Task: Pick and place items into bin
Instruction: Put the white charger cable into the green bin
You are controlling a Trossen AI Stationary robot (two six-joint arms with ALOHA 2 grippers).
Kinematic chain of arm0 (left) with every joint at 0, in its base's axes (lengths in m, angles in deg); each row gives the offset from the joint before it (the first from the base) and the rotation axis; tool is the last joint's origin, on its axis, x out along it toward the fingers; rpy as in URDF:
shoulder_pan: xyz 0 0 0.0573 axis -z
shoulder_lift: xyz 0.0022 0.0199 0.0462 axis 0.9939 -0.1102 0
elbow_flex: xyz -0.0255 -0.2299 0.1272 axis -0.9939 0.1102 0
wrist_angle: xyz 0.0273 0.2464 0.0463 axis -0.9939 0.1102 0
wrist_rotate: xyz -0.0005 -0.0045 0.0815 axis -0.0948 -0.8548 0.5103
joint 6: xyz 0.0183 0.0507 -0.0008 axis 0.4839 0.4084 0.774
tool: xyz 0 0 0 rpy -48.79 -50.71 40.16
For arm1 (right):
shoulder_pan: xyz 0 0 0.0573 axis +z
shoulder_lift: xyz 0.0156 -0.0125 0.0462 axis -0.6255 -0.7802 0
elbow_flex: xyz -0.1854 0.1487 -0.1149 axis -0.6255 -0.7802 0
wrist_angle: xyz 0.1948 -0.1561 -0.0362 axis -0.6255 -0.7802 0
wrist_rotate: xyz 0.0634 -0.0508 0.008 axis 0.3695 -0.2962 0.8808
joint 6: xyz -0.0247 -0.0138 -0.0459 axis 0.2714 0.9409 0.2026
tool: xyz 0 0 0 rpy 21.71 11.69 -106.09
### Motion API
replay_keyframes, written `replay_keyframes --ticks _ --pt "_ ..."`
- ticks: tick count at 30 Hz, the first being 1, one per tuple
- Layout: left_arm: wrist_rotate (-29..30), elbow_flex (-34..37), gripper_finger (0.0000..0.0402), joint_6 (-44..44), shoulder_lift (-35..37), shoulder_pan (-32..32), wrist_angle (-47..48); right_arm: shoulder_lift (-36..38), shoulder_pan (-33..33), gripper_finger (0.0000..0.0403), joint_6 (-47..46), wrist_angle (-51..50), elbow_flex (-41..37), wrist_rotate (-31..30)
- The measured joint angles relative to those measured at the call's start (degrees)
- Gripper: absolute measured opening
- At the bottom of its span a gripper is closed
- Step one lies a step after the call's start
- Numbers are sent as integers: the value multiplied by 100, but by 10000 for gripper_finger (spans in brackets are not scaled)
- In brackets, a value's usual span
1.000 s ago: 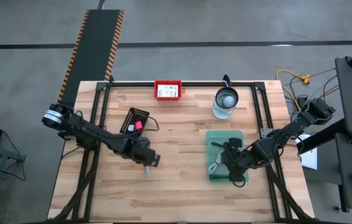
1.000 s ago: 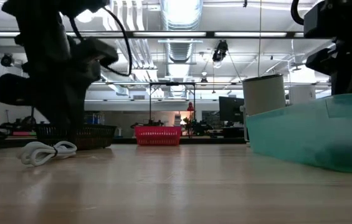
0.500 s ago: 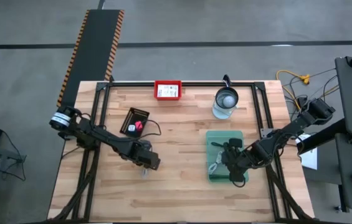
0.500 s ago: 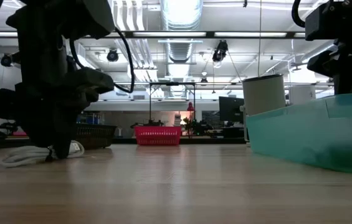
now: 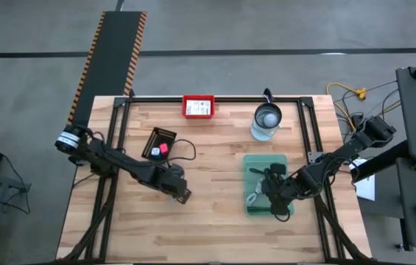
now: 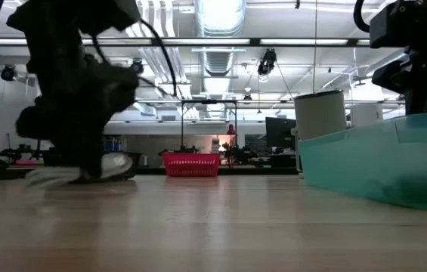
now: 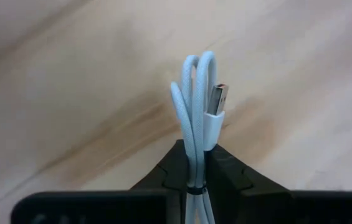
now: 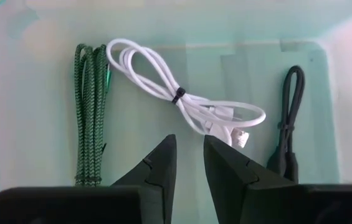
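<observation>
We look down on the wooden desk, the largest thing here. At about four o'clock from its middle lies the teal bin. Inside it, the right wrist view shows a white coiled cable, a green braided cable and a black cable. Near twelve o'clock sits a red basket, at one o'clock a glass jar with a metal lid, and at ten o'clock a dark basket with a pink item in it.

The right pincer hangs over the bin, its jaws a narrow gap apart, pinching nothing. The left pincer, at roughly eight o'clock from the desk's middle, is pressed together on a pale bundled cable with a USB plug, held just above the wood.
</observation>
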Motion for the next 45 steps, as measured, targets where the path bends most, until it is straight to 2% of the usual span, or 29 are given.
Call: replay_keyframes --ticks 5,8,11,13,17,20,26,30,35,40,45 --pt "436 -6 17 491 332 41 -420 4 0 70 -19 30 0 -348" --pt "920 -9 17 967 595 71 -581 8 0 70 9 160 0 -649" --pt "1486 45 17 1962 835 120 -1587 9 0 68 248 660 -6 -1026" --pt "1639 116 17 2696 915 124 -2514 9 0 70 546 1225 -8 -1174" --pt "1565 233 17 3675 930 67 -3836 9 -4 78 1059 2188 -13 -1203" --pt "1498 233 17 4503 922 35 -4126 9 -4 90 1355 2698 -20 -1203" --pt "1472 236 17 6133 714 12 -5382 -17 -49 143 2135 3989 -103 -1231" --pt "1328 204 17 6611 613 -87 -5891 -20 -176 186 2759 4503 -105 -1378" --pt "1054 230 17 7255 612 -114 -6377 1 -396 220 2915 4805 -107 -1895" --pt "595 184 17 8006 612 -163 -6860 2 -610 232 3258 5250 -107 -1950" --pt "527 223 16 8285 612 -389 -7054 2 -706 231 3799 5770 -109 -1925"
